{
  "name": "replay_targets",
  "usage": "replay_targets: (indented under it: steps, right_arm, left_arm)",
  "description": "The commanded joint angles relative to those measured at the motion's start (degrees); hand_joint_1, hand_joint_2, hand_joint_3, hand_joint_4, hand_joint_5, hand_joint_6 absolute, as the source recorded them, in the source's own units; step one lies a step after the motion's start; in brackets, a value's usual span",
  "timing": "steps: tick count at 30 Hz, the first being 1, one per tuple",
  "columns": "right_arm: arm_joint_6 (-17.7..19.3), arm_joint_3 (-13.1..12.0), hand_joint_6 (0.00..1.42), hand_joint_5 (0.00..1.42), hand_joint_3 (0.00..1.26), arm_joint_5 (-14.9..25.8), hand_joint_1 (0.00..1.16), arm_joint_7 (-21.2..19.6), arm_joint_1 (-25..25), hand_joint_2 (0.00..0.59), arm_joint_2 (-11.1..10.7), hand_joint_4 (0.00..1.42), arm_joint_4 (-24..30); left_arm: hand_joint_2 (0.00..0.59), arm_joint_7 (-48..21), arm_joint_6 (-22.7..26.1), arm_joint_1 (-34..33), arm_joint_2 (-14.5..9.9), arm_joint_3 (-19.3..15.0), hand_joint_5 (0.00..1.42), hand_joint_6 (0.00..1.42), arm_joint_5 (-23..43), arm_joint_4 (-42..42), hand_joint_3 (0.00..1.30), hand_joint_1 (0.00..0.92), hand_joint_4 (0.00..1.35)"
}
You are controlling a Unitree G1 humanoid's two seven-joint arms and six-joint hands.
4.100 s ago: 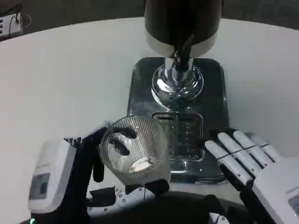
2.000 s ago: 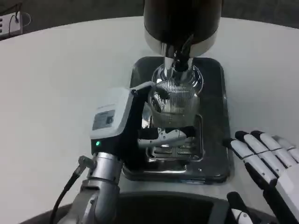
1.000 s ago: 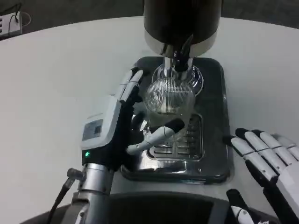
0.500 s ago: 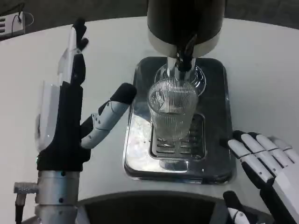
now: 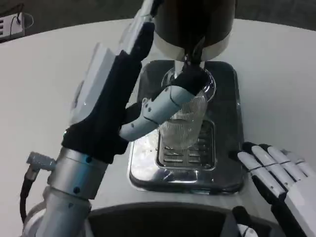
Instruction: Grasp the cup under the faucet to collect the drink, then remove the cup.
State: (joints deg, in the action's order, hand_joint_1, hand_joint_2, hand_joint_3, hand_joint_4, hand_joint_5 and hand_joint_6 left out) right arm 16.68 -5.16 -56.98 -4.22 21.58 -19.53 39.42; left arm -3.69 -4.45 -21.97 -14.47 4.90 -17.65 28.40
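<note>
Ribbed clear glass cup [image 5: 185, 129] is sitting upright on the slotted drip grate of the shiny steel tray [image 5: 224, 148], right below the black faucet spout [image 5: 193, 58] of the dark dispenser [image 5: 195, 22]. Its long axis runs straight up and down, mouth pointing up at the spout, so it looks well lined up for catching the drink.

Our left robot hand [image 5: 123, 94] is reaching up toward the dispenser with fingers spread and nothing in it, thumb [image 5: 165, 101] crossing in front of the cup's upper part. We can't tell if the thumb actually touches the glass. The right robot hand [image 5: 276, 173] hovers well above the white tabletop [image 5: 59, 74] just beside the tray, fingers apart, holding nothing.

What worries us: that thumb and forearm are hanging really close to the rim. If the arm swings or drops while going for the tap, it could knock the tall cup sideways off the grate. Any nudge would also shift the mouth out from under the spout, and the drink would land in the tray.
</note>
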Motion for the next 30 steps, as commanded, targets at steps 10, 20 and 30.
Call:
replay_targets:
  steps: [10, 20, 30]
  right_arm:
    - [0.14, 0.05, 0.15, 0.10, 0.14, -0.04, 0.24, 0.33, 1.69, 0.506, 0.47, 0.07, 2.25]
    - [0.26, -0.41, 0.15, 0.10, 0.14, 0.13, 0.23, -0.13, 2.46, 0.509, 0.57, 0.07, 2.38]
    - [0.43, -0.71, 0.15, 0.10, 0.14, 0.58, 0.22, -0.22, 2.46, 0.509, 0.47, 0.07, 2.16]
  left_arm:
    - [0.160, -5.10, 4.31, -3.13, 2.45, 3.46, 0.00, 0.00, 0.81, 0.54, 0.00, 0.000, 0.00]
    - [0.149, -7.26, 5.64, -2.75, 2.65, 4.79, 0.00, 0.00, 1.09, -0.39, 0.00, 0.000, 0.00]
    - [0.145, -7.98, 7.53, -2.36, 2.13, 5.77, 0.00, 0.00, -0.36, -0.26, 0.00, 0.000, 0.00]
